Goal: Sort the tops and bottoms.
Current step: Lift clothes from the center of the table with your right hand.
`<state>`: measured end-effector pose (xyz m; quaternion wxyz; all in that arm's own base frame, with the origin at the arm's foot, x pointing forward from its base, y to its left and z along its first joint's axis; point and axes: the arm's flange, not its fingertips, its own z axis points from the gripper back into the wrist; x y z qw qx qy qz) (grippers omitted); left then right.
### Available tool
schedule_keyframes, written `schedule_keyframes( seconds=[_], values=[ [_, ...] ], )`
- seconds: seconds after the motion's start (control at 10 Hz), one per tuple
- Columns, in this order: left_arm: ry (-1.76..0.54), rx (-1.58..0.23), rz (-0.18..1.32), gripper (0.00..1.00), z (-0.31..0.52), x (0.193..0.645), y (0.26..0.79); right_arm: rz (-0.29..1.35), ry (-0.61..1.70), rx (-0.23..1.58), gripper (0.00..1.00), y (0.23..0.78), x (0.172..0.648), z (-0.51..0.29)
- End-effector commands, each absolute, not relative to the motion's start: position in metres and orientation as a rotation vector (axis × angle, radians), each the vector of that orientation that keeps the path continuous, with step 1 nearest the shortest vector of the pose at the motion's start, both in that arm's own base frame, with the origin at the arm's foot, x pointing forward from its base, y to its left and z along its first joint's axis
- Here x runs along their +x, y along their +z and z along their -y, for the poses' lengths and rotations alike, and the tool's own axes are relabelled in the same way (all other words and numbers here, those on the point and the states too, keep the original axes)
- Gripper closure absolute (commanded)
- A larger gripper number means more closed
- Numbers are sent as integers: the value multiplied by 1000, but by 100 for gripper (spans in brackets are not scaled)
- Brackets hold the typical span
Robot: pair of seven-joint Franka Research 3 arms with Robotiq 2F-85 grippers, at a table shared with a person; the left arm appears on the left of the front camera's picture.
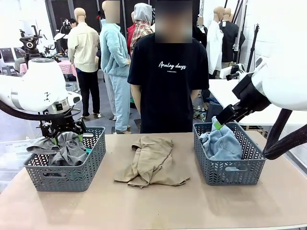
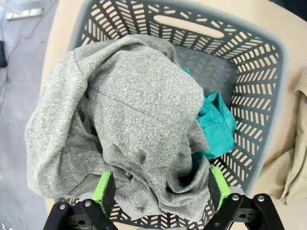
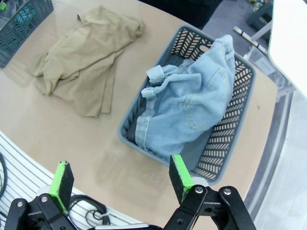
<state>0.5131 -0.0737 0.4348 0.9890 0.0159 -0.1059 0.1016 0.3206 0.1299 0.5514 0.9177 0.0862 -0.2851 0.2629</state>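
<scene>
**Both hands open over the baskets; khaki top lies between them**

The left hand (image 2: 160, 186) hangs low over the left basket (image 1: 67, 176), which stands at the robot's left end of the bench (image 1: 153, 208). Its jaws are spread wide. The green pads (image 2: 104, 189) stand on either side of a fold of the grey top (image 2: 124, 120), but they do not pinch it and grip nothing. The grey top fills most of that basket in a loose heap, and one side spills out over the rim. The teal top (image 2: 216, 122) lies in the same basket, tucked against the grey one and partly covered by it. Only a bunched corner of it shows near the basket wall.

The right hand (image 3: 121, 176) is also fully open and holds nothing, with bare bench showing between its fingers. In the front view it hovers by the middle of the right basket's far side, well above the rim. The denim bottoms (image 3: 192, 105) sit inside this basket, crumpled and piled higher than the walls. One end rests up against the rim beside the handle slot.

The khaki top (image 1: 151, 162) lies rumpled on the bare bench between the two baskets. It is close to both, and in the front view it touches neither.

A person (image 1: 168, 81) in a black printed T-shirt stands at the far edge of the bench, behind the khaki top.
</scene>
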Motion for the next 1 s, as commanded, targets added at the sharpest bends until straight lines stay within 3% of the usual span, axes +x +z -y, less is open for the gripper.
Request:
schedule_keyframes(
  seconds=[0.0,0.5,0.7,0.9],
  values=[
    [81,114,239,0,99,517,437,578,551,168,0,549,320,-129],
    [-440,120,374,0,172,428,501,578,551,168,0,549,320,-129],
    [-676,-29,342,0,178,387,534,578,551,168,0,549,320,-129],
    [-732,-24,338,0,168,370,546,578,551,168,0,549,320,-129]
  ],
)
